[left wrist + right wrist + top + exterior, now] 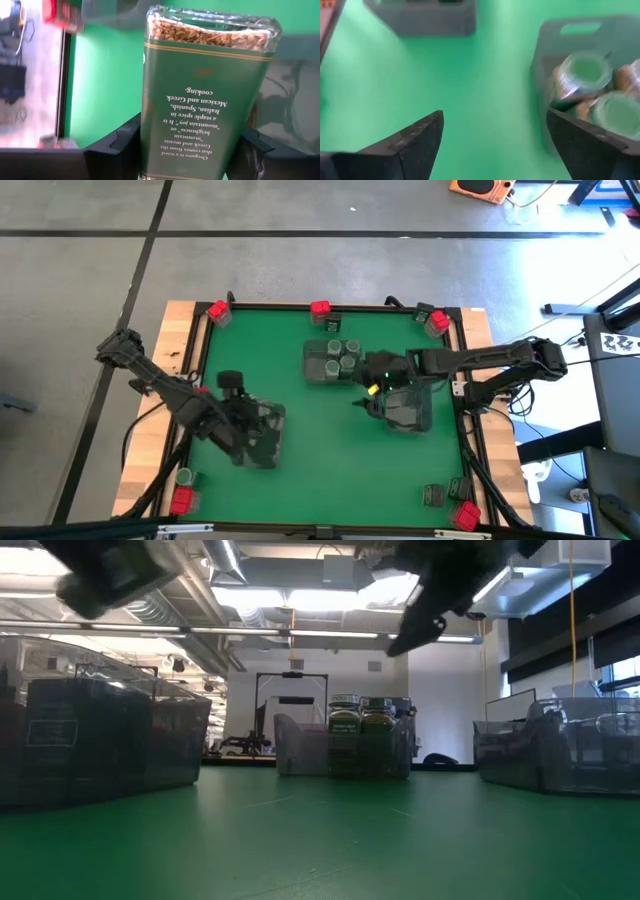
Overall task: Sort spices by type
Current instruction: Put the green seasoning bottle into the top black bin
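Gripping an oregano jar (205,95) btwn its fingers, left claw (187,150); right claw (492,145) open beside jar tray (545,65).

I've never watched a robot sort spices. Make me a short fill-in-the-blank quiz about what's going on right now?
1. The left gripper is shut on a green ____ jar.
2. The right gripper has its jaws ____.
3. The mat on the table is ____.
4. The round jars stand together in a grey ____.

Missing words: oregano; open; green; tray
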Robot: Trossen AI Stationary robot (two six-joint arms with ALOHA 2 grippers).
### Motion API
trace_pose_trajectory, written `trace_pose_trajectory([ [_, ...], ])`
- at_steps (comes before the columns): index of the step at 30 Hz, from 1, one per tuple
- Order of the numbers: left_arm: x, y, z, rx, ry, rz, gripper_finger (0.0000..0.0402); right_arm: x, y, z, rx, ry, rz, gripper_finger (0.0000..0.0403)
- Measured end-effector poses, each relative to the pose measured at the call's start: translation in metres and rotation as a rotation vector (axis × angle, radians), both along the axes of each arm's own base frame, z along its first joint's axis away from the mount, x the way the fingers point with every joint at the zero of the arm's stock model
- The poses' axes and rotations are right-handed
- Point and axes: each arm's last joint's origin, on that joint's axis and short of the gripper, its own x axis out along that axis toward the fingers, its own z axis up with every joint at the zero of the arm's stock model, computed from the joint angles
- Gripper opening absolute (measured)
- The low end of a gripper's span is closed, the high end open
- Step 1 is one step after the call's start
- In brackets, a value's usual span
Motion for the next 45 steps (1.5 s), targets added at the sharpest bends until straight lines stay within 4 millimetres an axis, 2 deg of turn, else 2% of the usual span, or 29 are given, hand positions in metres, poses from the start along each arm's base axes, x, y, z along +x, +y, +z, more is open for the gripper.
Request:
trace_pose_trajectory([
  [6, 0.04, 0.005, 0.001, 0.039, 0.027, -0.083, 0.0203, -0.01, 0.032, -0.01, -0.067, 0.084, -0.005, 0.0351],
  [13, 0.097, -0.001, -0.003, 0.126, 0.116, -0.191, 0.0203, -0.033, 0.057, -0.065, -0.073, 0.144, -0.069, 0.0351],
  [17, 0.134, -0.012, -0.019, 0.164, 0.139, -0.283, 0.0203, -0.044, 0.072, -0.084, 0.011, 0.129, -0.1, 0.0351],
  [23, 0.175, -0.029, -0.062, 0.263, 0.213, -0.457, 0.0204, -0.052, 0.095, -0.09, 0.057, 0.019, -0.138, 0.0351],
  [29, 0.188, -0.037, -0.108, 0.441, 0.388, -0.555, 0.0204, -0.049, 0.112, -0.083, 0.126, -0.18, -0.133, 0.0351],
  [35, 0.197, -0.04, -0.135, 0.557, 0.47, -0.631, 0.0204, -0.041, 0.114, -0.093, 0.092, -0.249, -0.209, 0.0351],
  [40, 0.202, -0.042, -0.146, 0.655, 0.519, -0.687, 0.0204, -0.029, 0.118, -0.105, 0.037, -0.319, -0.239, 0.0351],
  [45, 0.205, -0.045, -0.144, 0.697, 0.508, -0.715, 0.0204, -0.016, 0.118, -0.118, 0.014, -0.359, -0.24, 0.0351],
])
